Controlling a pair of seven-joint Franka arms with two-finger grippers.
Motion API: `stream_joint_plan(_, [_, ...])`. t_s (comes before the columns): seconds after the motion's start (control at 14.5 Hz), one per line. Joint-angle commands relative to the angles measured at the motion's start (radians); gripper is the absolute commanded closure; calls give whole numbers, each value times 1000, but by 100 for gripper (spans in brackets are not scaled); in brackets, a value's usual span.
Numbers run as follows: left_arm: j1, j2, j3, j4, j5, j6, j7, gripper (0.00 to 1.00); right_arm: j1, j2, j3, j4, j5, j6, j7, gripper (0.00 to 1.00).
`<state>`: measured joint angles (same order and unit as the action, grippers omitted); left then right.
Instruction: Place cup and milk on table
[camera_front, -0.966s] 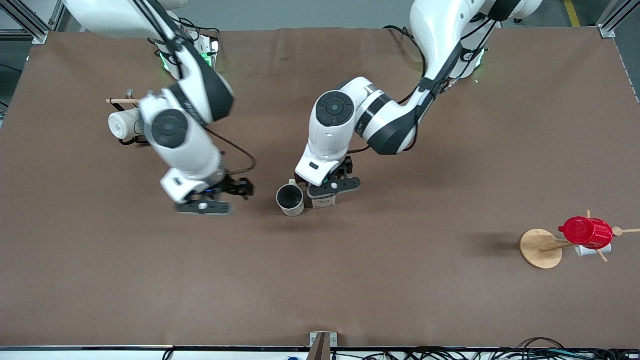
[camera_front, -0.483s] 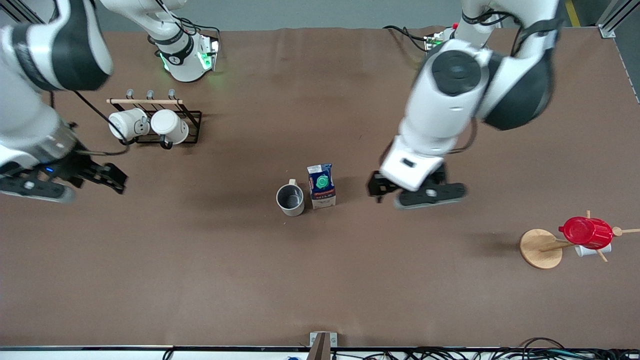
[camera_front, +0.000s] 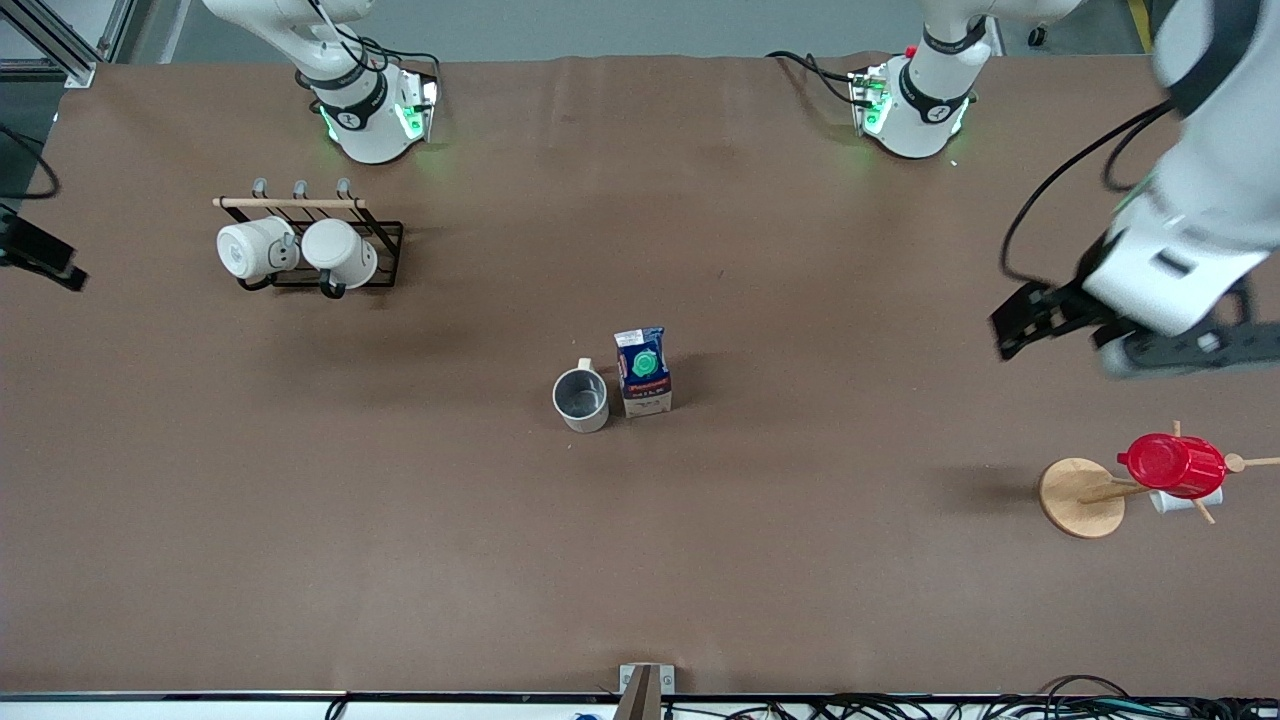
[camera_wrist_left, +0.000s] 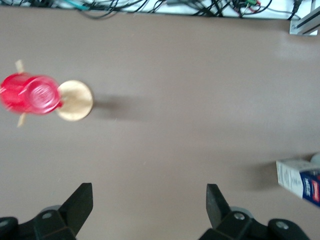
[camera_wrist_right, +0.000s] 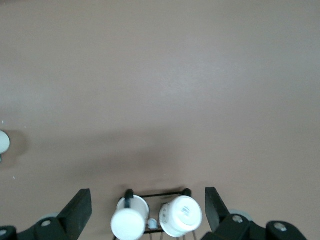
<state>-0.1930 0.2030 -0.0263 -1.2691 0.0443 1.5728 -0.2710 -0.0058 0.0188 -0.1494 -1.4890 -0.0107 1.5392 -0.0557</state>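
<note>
The cup, a cream-white mug with a grey inside, stands upright near the middle of the brown table. The milk, with a blue top and green cap, stands beside it, almost touching. Neither is held. My left gripper hangs open and empty over the table toward the left arm's end. In the left wrist view my left gripper has bare table between its fingers, and the milk shows at the frame edge. My right gripper is at the table's edge at the right arm's end. The right wrist view shows my right gripper open and empty.
A black rack with two white mugs stands toward the right arm's end; the mugs also show in the right wrist view. A wooden mug tree carrying a red cup stands toward the left arm's end, and the red cup shows in the left wrist view.
Both grippers have left the cup and milk and swung outward, each toward its own end of the table. The cup and milk stand where they were.
</note>
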Motion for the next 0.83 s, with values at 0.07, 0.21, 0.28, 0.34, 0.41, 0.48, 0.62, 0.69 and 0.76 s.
stream_joint_plan(0.07, [56,-158,-12,-165,-78,-13,21,0,12,9,-18,7,25,-22,-26,0])
stream_joint_plan(0.21, [83,-210,-12,-228,-92,-11,51,0,30,0,-18,-2,25,-25,-13,0])
stream_joint_plan(0.28, [101,-241,-11,-266,-95,-1,93,0,39,-5,-18,-7,25,-27,20,0])
stream_joint_plan(0.34, [122,-266,-17,-297,-98,7,111,0,41,-10,-18,-17,26,-25,36,0])
stream_joint_plan(0.41, [129,-287,-24,-326,-98,4,116,0,47,-16,-18,-22,26,-25,42,0])
stream_joint_plan(0.48, [138,-312,-27,-347,-96,0,128,0,50,-20,-16,-25,26,-24,46,0])
stream_joint_plan(0.62, [177,-362,-73,-403,-89,1,151,0,50,-20,-16,-27,26,-24,46,0])
stream_joint_plan(0.69, [187,-376,-87,-414,-83,3,154,0,52,-20,-16,-31,26,-19,46,0])
stream_joint_plan(0.76, [187,-376,-87,-412,-81,1,156,0,52,-22,-16,-34,28,-14,46,0])
